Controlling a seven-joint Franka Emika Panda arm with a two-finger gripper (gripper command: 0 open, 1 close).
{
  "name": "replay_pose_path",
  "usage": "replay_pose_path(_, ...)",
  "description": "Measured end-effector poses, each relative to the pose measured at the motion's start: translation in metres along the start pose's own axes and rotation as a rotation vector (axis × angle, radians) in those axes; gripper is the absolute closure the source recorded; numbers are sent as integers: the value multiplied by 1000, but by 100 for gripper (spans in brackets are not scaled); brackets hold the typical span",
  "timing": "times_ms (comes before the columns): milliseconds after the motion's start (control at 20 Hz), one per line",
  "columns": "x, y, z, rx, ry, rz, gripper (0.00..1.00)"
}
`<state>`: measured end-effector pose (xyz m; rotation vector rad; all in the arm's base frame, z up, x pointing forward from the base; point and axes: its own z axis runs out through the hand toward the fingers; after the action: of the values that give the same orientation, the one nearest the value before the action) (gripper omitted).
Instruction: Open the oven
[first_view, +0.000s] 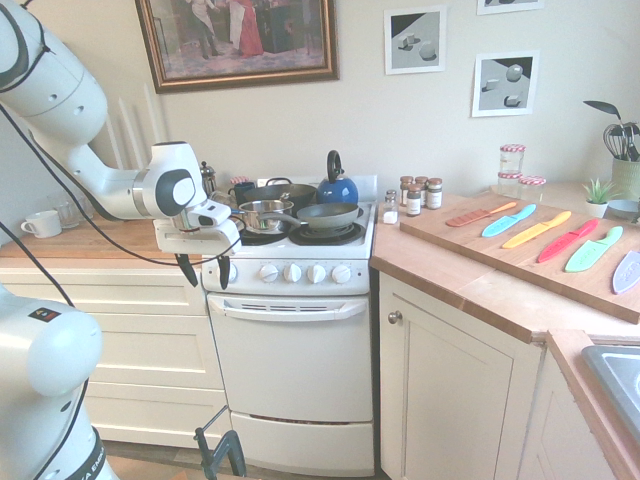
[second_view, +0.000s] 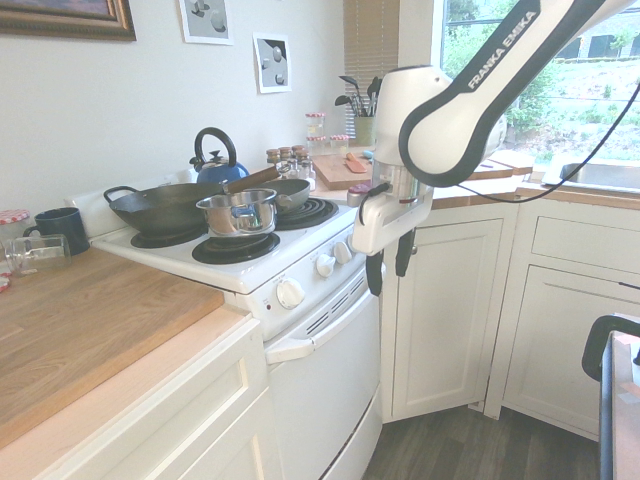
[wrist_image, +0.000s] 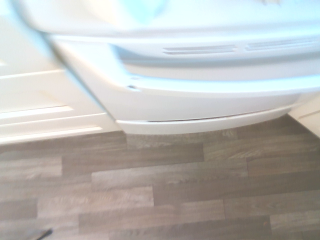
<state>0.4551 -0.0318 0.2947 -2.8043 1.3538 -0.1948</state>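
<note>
A: What's the biggest thing we have here?

B: The oven (first_view: 292, 340), a white freestanding cooker between the cream drawers (first_view: 110, 350) and the cream cupboard door (first_view: 440, 400). We see its door closed, with the wide curved handle (first_view: 290, 308) across the top of it.

A: And the wrist view?

B: We get the handle (wrist_image: 200, 90) from above, somewhat blurred, with the vent slots over it and the grey wood floor (wrist_image: 160, 195) below.

A: Where do we find the arm?

B: It reaches across the wooden worktop (first_view: 90, 238), and the gripper (first_view: 203, 270) hangs at the cooker's front corner, level with the row of knobs (first_view: 292, 272) and above the end of the handle. In the second exterior view the gripper (second_view: 385, 268) is in front of the knobs and touches nothing.

A: Are the claws released or clenched?

B: Released. We see two dark fingers (second_view: 373, 274) pointing down with a clear gap between them and nothing held.

A: What about the smaller things?

B: On the hob we see a black wok (second_view: 160, 208), a frying pan (first_view: 325, 215), a steel saucepan (second_view: 238, 212) and a blue kettle (first_view: 337, 187). Spice jars (first_view: 420, 193) stand beside the hob.
</note>
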Motion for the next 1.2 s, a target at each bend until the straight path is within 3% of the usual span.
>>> replay_pose_path(200, 27, -10, 45, 5, 3, 26, 0)
replay_pose_path(750, 73, -54, 109, 64, 9, 29, 0)
replay_pose_path(1200, 77, -76, 127, 86, 27, 19, 0)
